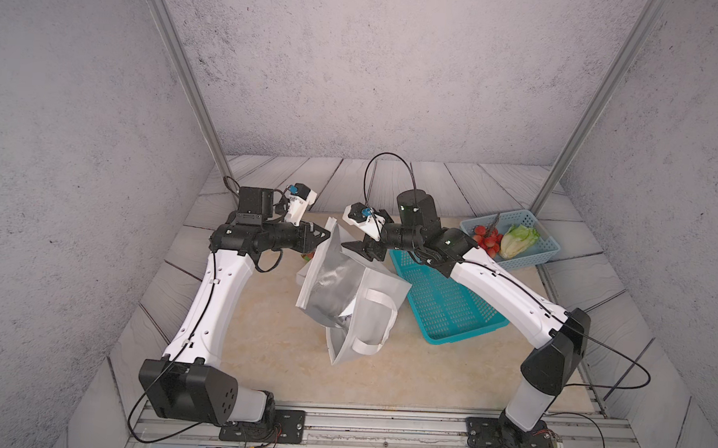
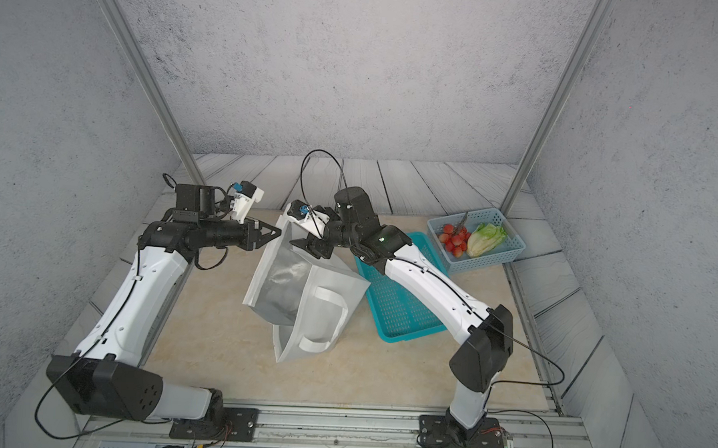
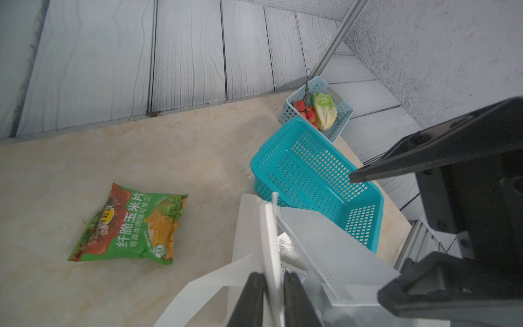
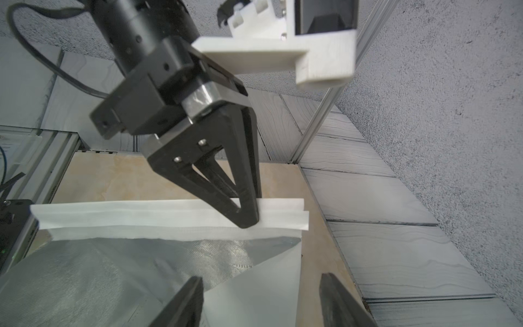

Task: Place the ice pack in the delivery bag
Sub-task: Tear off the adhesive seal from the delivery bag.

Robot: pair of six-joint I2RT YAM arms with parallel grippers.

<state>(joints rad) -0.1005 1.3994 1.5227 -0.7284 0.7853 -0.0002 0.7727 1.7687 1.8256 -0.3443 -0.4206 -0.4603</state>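
Observation:
The delivery bag (image 1: 377, 284) (image 2: 329, 286) is white with loop handles and a silver foil lining (image 4: 85, 271). It hangs tilted in mid-table with its mouth raised towards the arms. My left gripper (image 1: 327, 234) (image 3: 273, 276) is shut on the bag's upper rim (image 4: 169, 212), its tips pinching the white edge. My right gripper (image 1: 354, 250) (image 4: 263, 279) is open at the opposite side of the mouth. A white wall of the bag lies between its fingers, ungripped. The ice pack is hidden. A small printed patch (image 3: 294, 272) shows deep in the bag, and I cannot tell what it is.
An empty teal mesh basket (image 1: 449, 308) (image 3: 311, 175) lies just right of the bag, under my right arm. A pale blue basket (image 1: 543, 249) with red fruit and lettuce stands at the back right. A green snack packet (image 3: 133, 226) lies on the table behind the bag.

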